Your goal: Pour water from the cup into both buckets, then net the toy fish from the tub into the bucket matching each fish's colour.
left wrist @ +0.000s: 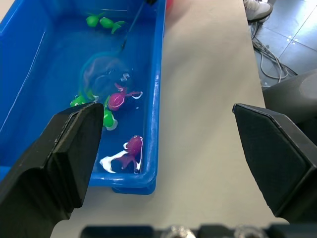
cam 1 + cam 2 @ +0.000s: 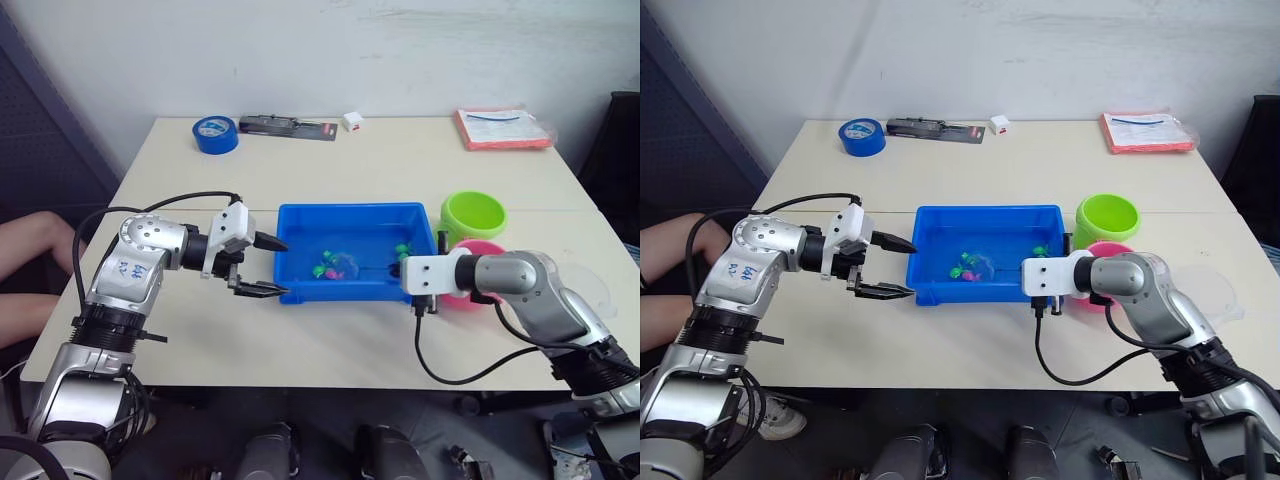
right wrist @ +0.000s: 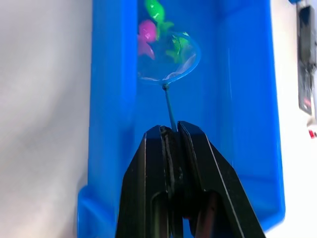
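Netting in the shallow bright blue plastic tub [image 2: 300, 215], my right gripper [image 3: 171, 136] clamped on the thin dark stick of the small blue-rimmed mesh net [image 3: 171, 59].

From that gripper the stick runs straight ahead along the tub's length, hoop dipped beside a tiny green toy fish [image 3: 179, 45] and a pink one [image 3: 147, 30]. My left gripper [image 2: 262, 266] gapes empty at the tub's opposite end. The lime green bucket [image 2: 474, 215] and pink bucket [image 2: 481, 250] stand just behind my right wrist, clear counter [image 2: 400, 165] beyond.

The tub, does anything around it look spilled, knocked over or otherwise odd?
Nothing stands out. The tub sits square on the table, the green bucket and pink bucket stand upright beside it, and the table around them shows no puddle. The fish lie inside the tub.
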